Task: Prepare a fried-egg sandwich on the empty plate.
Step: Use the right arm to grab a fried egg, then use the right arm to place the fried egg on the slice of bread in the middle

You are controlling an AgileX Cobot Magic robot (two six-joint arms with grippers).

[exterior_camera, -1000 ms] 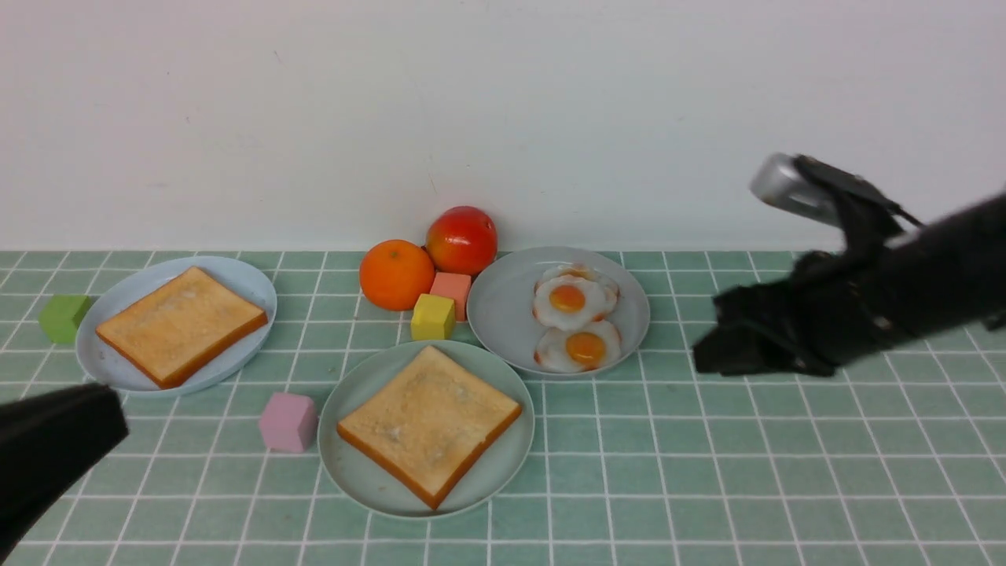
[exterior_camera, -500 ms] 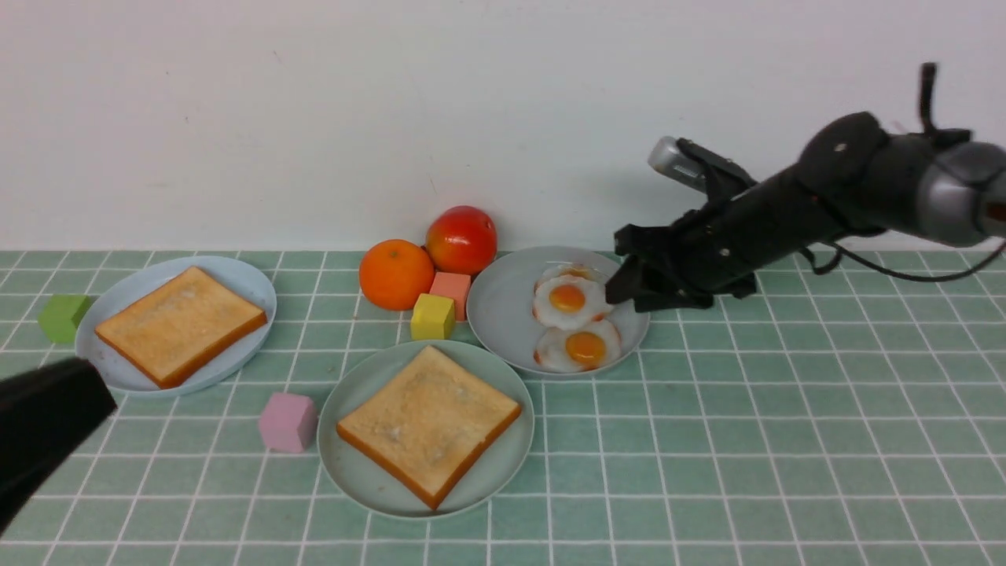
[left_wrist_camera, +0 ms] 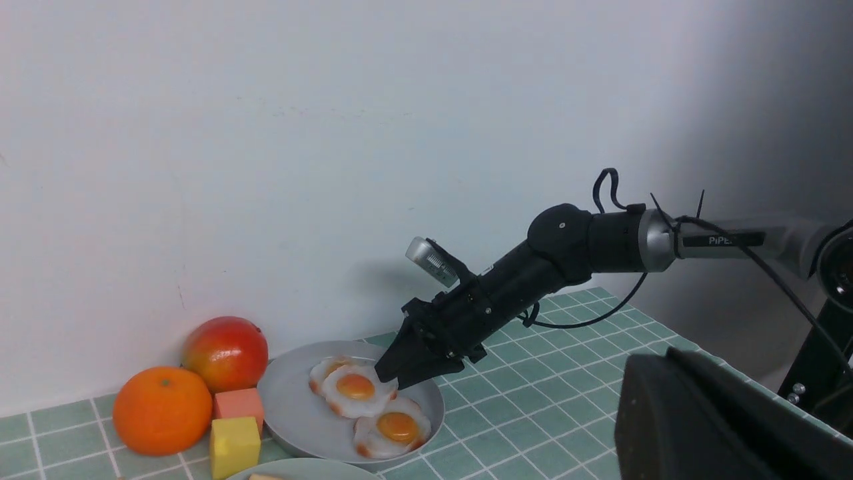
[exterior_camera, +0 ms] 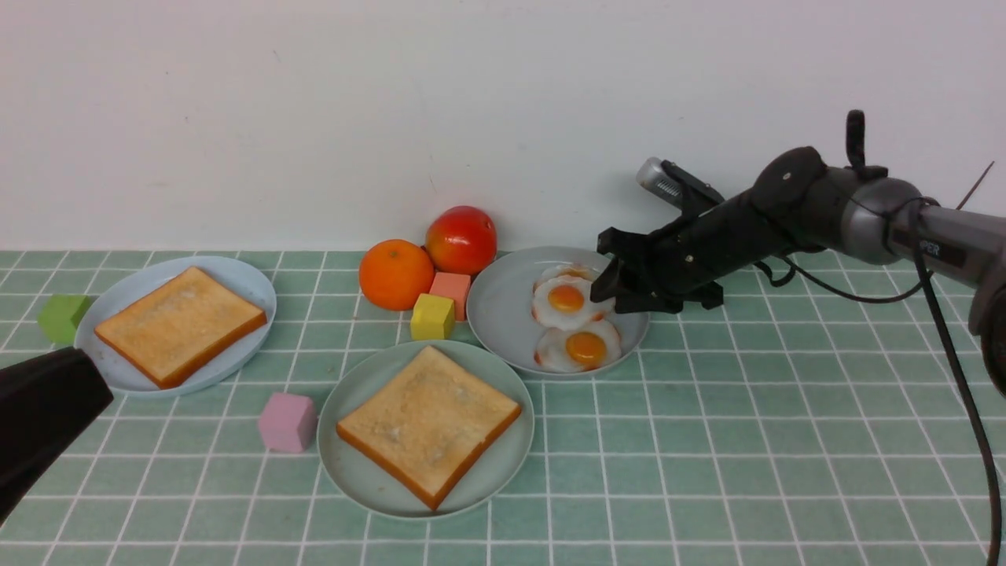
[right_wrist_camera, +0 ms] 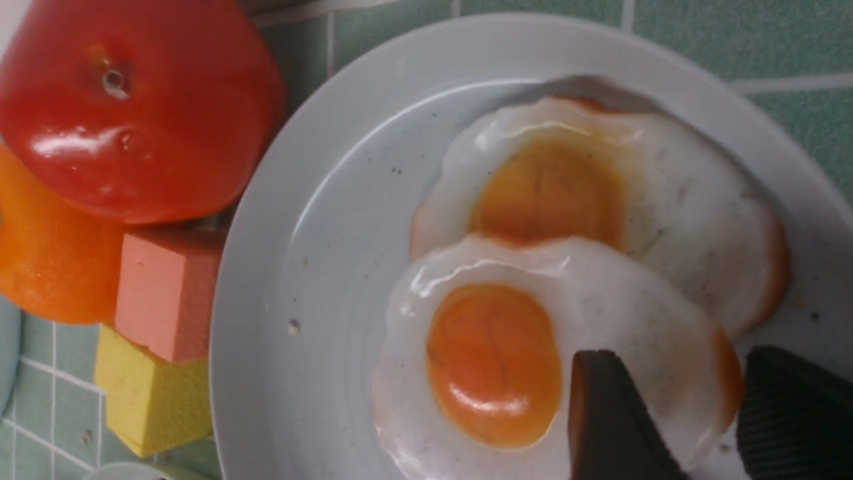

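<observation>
The pale mint-green plate sits front centre with one toasted bread slice on it. A second slice lies on the light blue plate at the left. Three fried eggs lie on the grey plate. My right gripper is open and low over that plate. In the right wrist view its fingertips straddle the edge of the middle egg, with the gripper around the egg's rim. My left gripper hangs at the front left, shut and empty.
An orange and a red tomato stand behind the mint plate, beside a salmon cube and a yellow cube. A pink cube lies left of the mint plate. A green cube sits at the far left.
My right arm has swung left from the right side and come down onto the grey plate, jaws now at the middle egg. My left gripper has risen slightly.
</observation>
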